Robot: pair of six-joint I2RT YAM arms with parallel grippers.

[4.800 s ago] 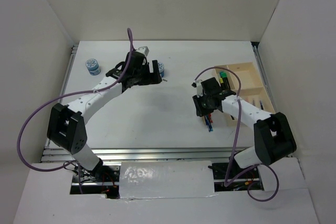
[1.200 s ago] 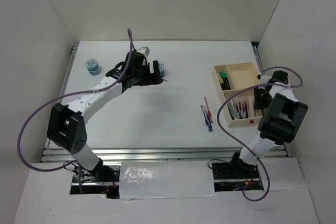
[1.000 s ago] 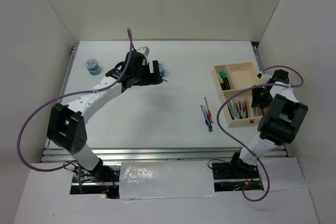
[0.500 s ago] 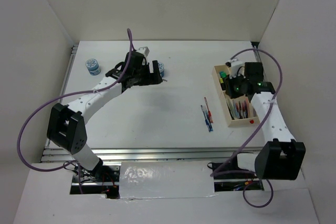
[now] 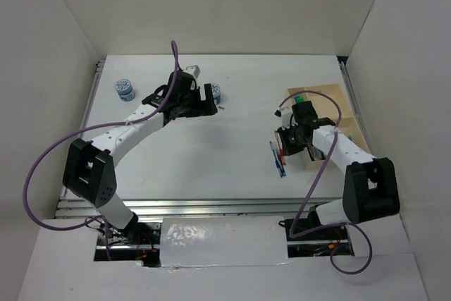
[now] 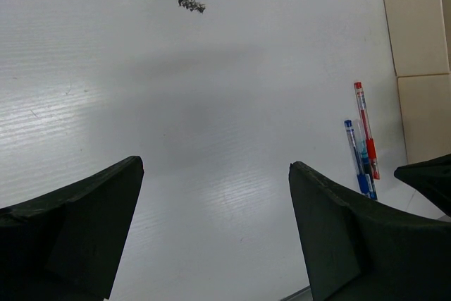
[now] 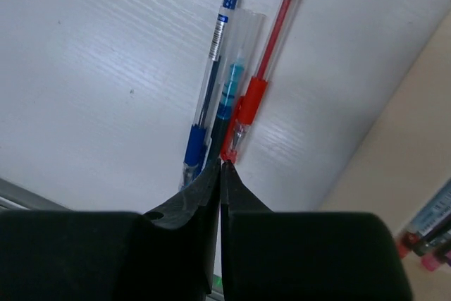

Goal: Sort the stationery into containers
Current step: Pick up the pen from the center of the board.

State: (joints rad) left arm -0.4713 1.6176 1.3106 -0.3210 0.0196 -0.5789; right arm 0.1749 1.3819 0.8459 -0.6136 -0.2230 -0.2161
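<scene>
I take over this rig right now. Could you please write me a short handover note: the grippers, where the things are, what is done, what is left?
Left gripper: open, empty, close to one pot.
Right gripper: shut, empty, tips at three loose pens lying beside the tray.
Done: a green highlighter and some pens are in the tray.
Left: the three loose pens and both pots; the second pot stands far left.
</scene>
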